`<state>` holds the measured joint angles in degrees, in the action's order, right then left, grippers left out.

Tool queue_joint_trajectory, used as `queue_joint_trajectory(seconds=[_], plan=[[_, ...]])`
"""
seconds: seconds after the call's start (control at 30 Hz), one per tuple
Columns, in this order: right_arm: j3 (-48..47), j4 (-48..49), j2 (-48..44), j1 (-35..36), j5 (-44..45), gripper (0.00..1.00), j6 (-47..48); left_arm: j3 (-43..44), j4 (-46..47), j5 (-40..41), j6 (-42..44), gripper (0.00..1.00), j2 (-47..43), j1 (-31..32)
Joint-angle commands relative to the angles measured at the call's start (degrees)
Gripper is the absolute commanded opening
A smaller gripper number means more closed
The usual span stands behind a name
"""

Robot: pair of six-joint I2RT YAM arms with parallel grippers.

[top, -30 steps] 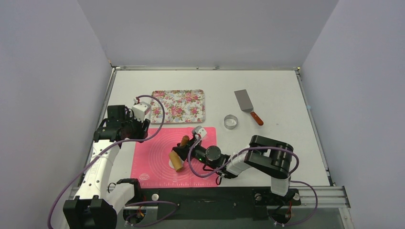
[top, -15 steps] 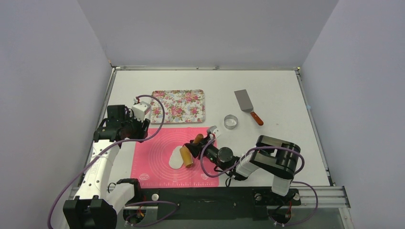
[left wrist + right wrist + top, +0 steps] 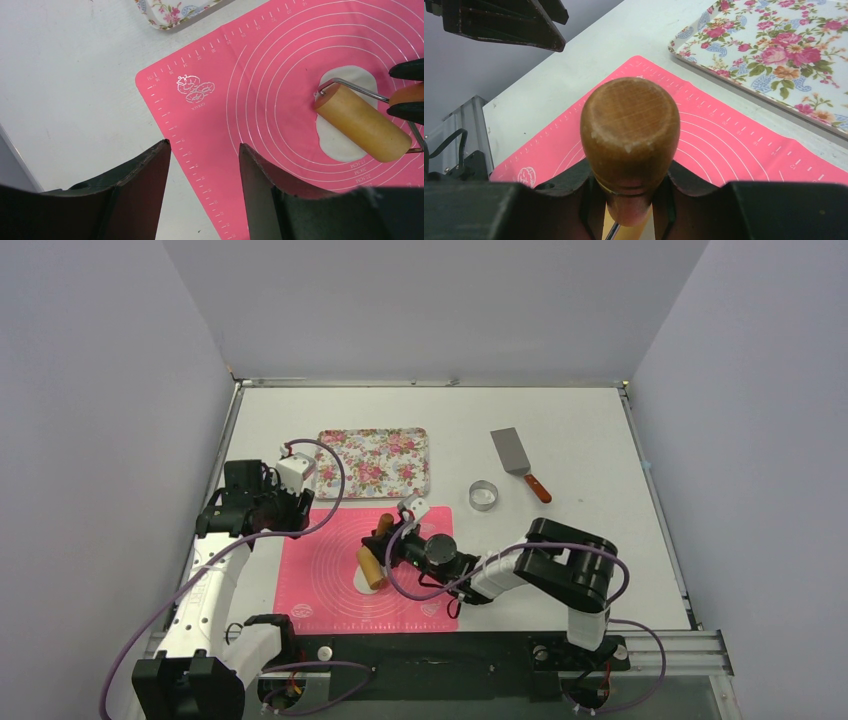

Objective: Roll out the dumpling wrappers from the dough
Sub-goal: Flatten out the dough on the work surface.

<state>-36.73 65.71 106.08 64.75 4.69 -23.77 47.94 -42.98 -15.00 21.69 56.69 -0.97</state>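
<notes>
Right gripper (image 3: 392, 540) is clamped on the wooden handle of a small rolling pin (image 3: 372, 568), its two black fingers (image 3: 590, 186) pressed against either side of the handle's neck, with the rounded knob filling the wrist view. The right arm lies low over the table (image 3: 580, 430). Its elbow is folded at about 3 o'clock from the pink silicone mat (image 3: 320, 590), and its forearm reaches toward 9 o'clock over the mat.

The pin's pale barrel rests across the dough (image 3: 345, 80), a thin, flat, white oval near the middle of the mat. Dough shows on both sides of the barrel, and a thin wire frame joins the barrel to the handle.

Left gripper (image 3: 258, 508) hangs with its jaws wide apart and nothing between them. It is held above the table at roughly 10 o'clock from the mat's centre. Its wrist view looks down past both fingers (image 3: 145, 185) onto the mat's corner and bare tabletop. The left arm rises from its base at 7 o'clock and bends over at the wrist, well apart from the pin.

At 12 o'clock from the mat sits a floral tray (image 3: 375, 460). A metal ring cutter (image 3: 484, 495) stands at about 2 o'clock, and a spatula (image 3: 515, 462) with a reddish handle lies just beyond it.
</notes>
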Motion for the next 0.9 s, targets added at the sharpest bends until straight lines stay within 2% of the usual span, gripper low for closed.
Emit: queue_joint_trajectory(seconds=[0.0, 0.23, 0.5, 0.67, 0.87], plan=[[-1.7, -4.8, 3.1, -0.1, -2.1, 0.0, 1.1, 3.2, 2.0, -0.5, 0.4, 0.51, -0.3, -0.4], [4.9, -2.6, 2.4, -2.8, -0.3, 0.0, -1.8, 3.0, 2.0, -0.7, 0.3, 0.51, -0.3, -0.4], [9.2, -5.3, -0.6, -4.8, 1.8, 0.0, 0.4, 2.0, 2.6, -0.5, 0.3, 0.51, 0.1, -0.4], [3.2, -9.1, 1.5, -2.2, 0.4, 0.0, 2.0, 1.2, 2.4, 0.3, 0.7, 0.51, -0.8, -0.4], [-3.6, -10.0, 6.2, -0.4, -7.5, 0.0, -1.1, 1.8, 1.4, 1.3, 1.0, 0.51, -1.1, -0.3]])
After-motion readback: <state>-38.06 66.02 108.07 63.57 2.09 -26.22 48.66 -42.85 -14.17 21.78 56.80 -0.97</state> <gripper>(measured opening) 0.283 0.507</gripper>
